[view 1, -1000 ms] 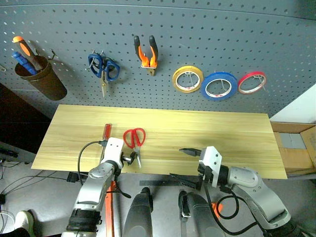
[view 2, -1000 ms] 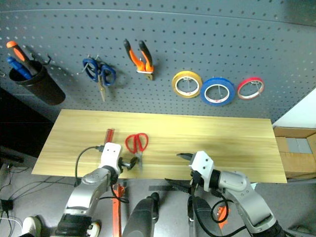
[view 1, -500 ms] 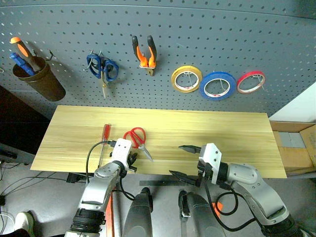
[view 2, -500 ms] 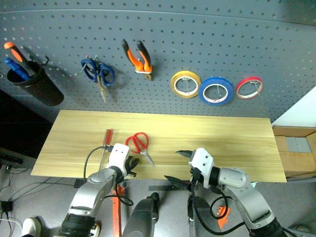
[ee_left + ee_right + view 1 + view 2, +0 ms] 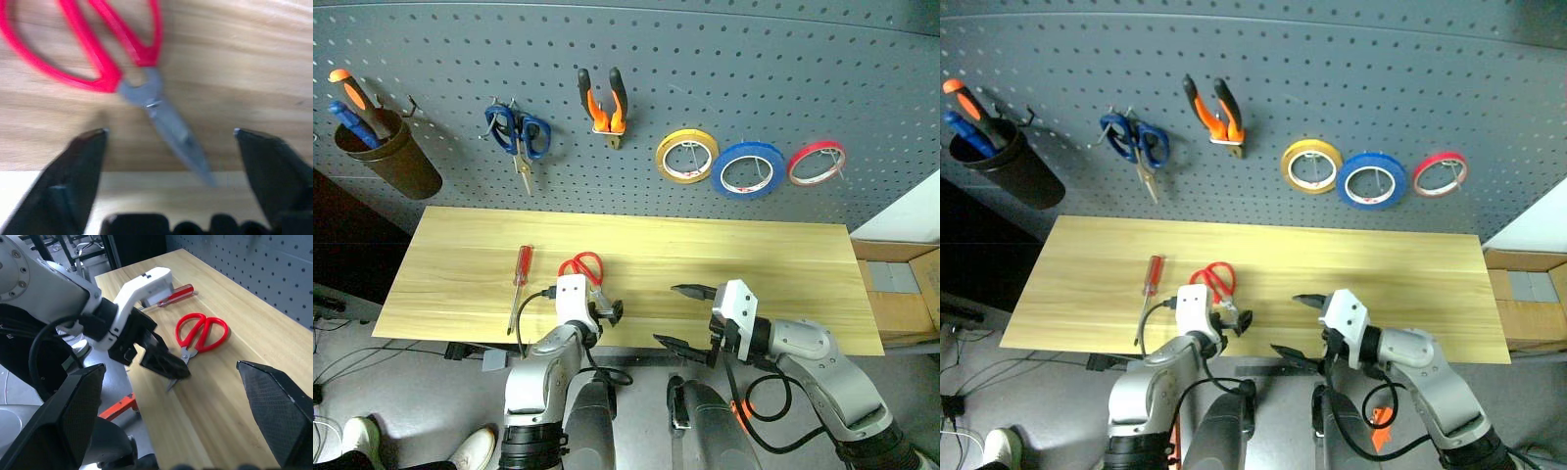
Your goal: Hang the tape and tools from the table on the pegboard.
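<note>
The red-handled scissors [image 5: 581, 266] lie on the wooden table [image 5: 764, 259] near its front edge. Their steel blades [image 5: 172, 132] point between the fingers of my left gripper [image 5: 608, 311], which stands open around the blade tips. A slim red-handled screwdriver [image 5: 520, 272] lies just left of the scissors. My right gripper [image 5: 671, 315] hovers open over the front edge, right of the left one, with nothing in it. On the pegboard [image 5: 783, 69] hang the orange-and-black pliers [image 5: 604, 102] and the blue tape [image 5: 747, 169].
Also on the pegboard are a yellow roll [image 5: 685, 156], a red roll [image 5: 816, 163], blue-handled scissors [image 5: 518, 136] and a brown cup [image 5: 389, 157] holding orange and blue screwdrivers. A cardboard box [image 5: 901, 294] stands to the table's right.
My left gripper has moved right along the front edge and rolled, from beside the scissors to their blade tips. The scissors have swung so the blades point right. The right arm kept still.
</note>
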